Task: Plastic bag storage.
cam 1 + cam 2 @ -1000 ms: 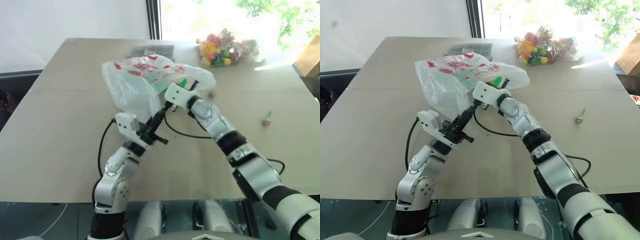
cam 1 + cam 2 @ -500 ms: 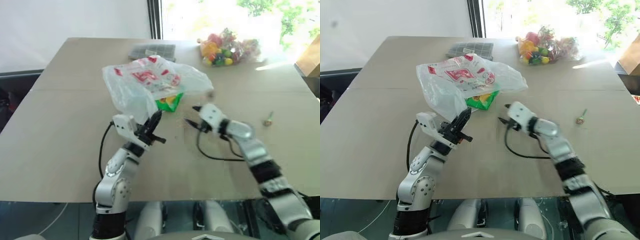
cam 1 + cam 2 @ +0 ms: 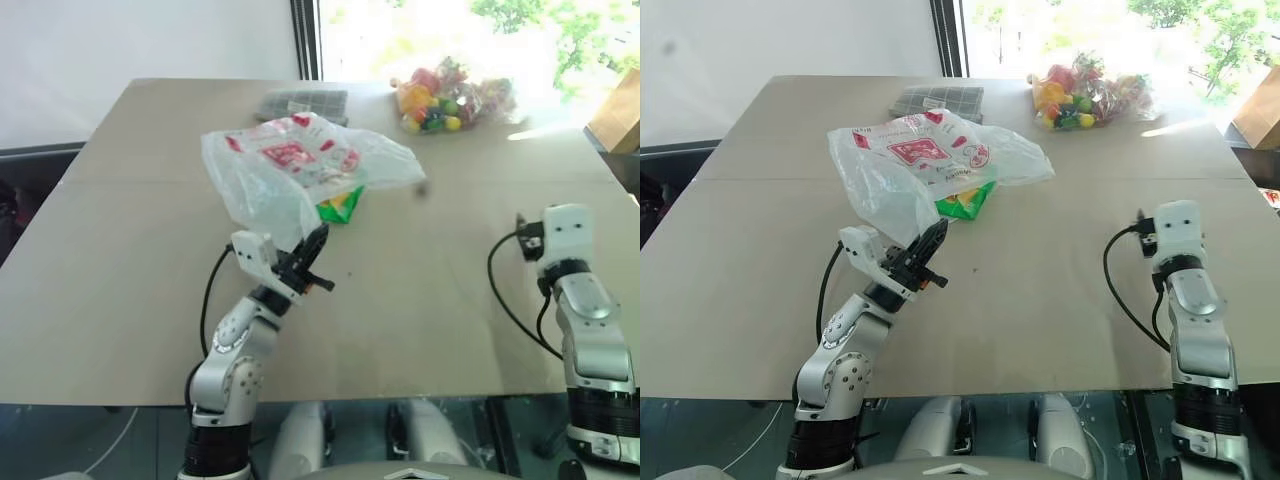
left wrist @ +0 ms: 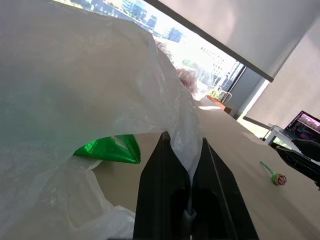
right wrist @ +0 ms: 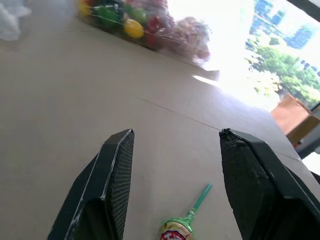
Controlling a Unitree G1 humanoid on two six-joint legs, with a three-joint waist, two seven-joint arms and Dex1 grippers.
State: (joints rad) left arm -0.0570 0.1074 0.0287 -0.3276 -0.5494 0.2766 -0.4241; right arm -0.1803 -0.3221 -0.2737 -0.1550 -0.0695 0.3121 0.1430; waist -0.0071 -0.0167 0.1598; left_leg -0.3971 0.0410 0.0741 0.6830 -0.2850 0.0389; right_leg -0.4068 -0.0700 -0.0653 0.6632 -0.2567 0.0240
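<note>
No lettering can be read anywhere. The plastic bag [image 3: 930, 165] on the desk [image 3: 760, 270] carries a red square logo and scattered red marks, their wording too small to make out. The green packet [image 3: 965, 201] under its near edge shows no legible print.

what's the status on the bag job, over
Left pincer shut on the plastic bag, holding its edge up. Right pincer open over a lollipop. Green snack packet under the bag's edge.
</note>
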